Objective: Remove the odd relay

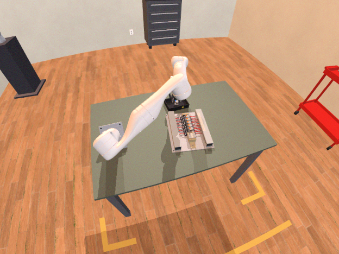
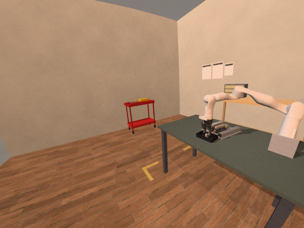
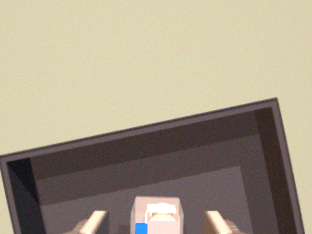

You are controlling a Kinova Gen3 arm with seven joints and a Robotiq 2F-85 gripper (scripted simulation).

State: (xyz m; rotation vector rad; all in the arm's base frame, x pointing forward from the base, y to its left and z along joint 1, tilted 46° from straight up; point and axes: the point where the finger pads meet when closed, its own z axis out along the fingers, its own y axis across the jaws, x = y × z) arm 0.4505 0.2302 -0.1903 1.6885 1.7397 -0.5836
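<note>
The black parts tray (image 1: 167, 106) (image 2: 202, 136) (image 3: 150, 145) stands on the table just behind the relay panel (image 1: 175, 136) (image 2: 229, 132). The relay with the blue button (image 3: 157, 212) lies on the tray floor. In the wrist view my gripper (image 3: 156, 222) (image 2: 206, 130) hangs straight over it, open, with its fingers standing clear of the relay on both sides. In the top view the wrist hides the gripper and most of the tray. The panel lies flat on the table and carries a row of relays with orange buttons (image 1: 188, 124).
The arm's base (image 1: 108, 141) is at the table's left side and its links reach over the table towards the tray. A red cart (image 1: 322, 109) (image 2: 140, 114) stands off the table to the right. A dark drawer cabinet (image 1: 162, 21) stands by the back wall.
</note>
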